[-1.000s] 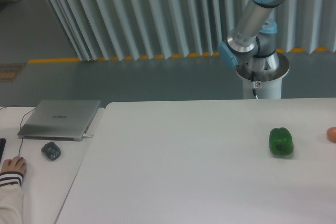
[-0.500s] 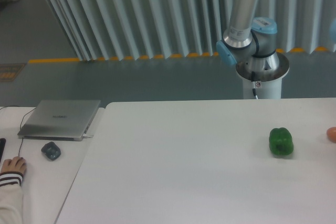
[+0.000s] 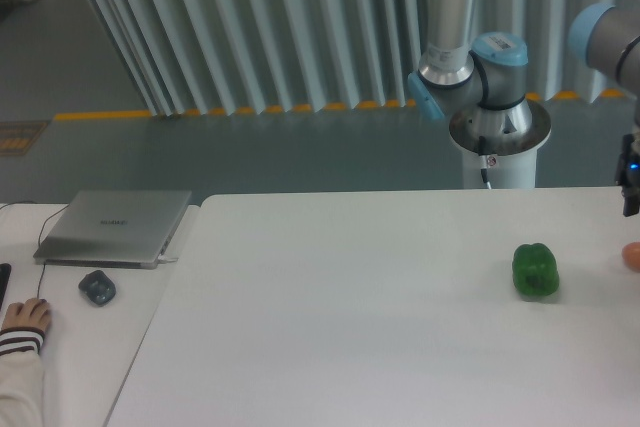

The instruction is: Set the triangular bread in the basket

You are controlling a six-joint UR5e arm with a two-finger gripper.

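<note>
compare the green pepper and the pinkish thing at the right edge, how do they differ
The green bell pepper is dark green and fully in view; the pinkish-orange thing is pale and cut off by the picture's edge. The pepper is lobed, the other smooth and rounded. Both rest on the white table.

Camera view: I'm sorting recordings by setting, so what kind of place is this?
Most likely a robotics lab or workshop. A robot arm stands on a pedestal behind a white table, yellow safety tape marks the floor, and an operator's desk alongside holds a closed laptop and a mouse.
</note>
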